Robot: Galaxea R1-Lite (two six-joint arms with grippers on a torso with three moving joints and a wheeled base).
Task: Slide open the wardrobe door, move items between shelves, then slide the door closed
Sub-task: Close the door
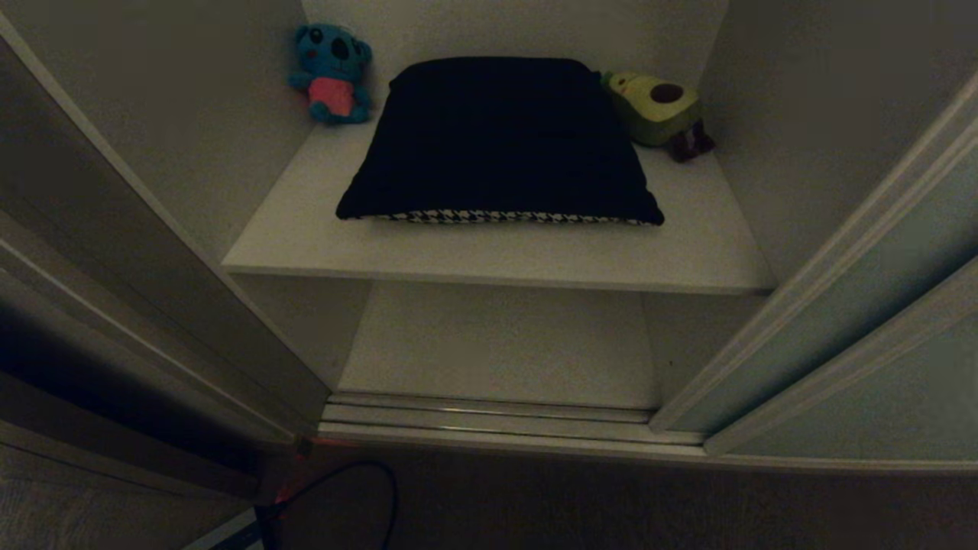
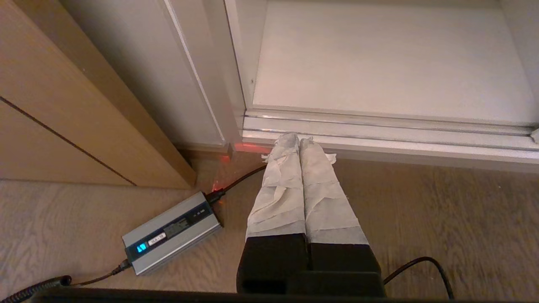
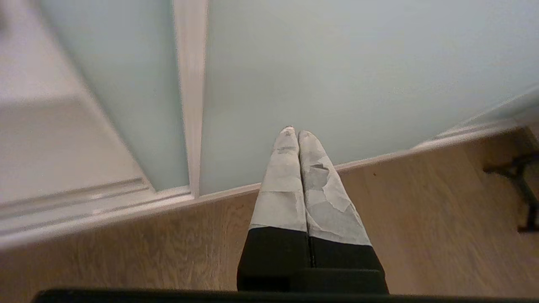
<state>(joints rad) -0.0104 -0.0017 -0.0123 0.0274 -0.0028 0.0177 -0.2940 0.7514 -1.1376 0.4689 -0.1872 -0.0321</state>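
Observation:
The wardrobe stands open in the head view. A big square cushion [image 1: 497, 137] lies flat on the upper shelf [image 1: 497, 263], dark side up, with a houndstooth edge along its front. The lower shelf [image 1: 504, 344] is bare. The pale grey-green sliding wardrobe door [image 1: 879, 283] is pushed to the right. Neither arm shows in the head view. My right gripper [image 3: 293, 131] is shut and empty, low in front of the door panel [image 3: 337, 63], not touching it. Over the floor, my left gripper [image 2: 298, 139] is shut and empty, pointing at the bottom track [image 2: 379, 130].
A blue plush toy [image 1: 332, 72] sits at the shelf's back left and an avocado plush [image 1: 657, 107] at its back right. A silver power adapter [image 2: 172, 231] with cables lies on the wooden floor by the left frame. A black stand foot [image 3: 522, 185] is near the door.

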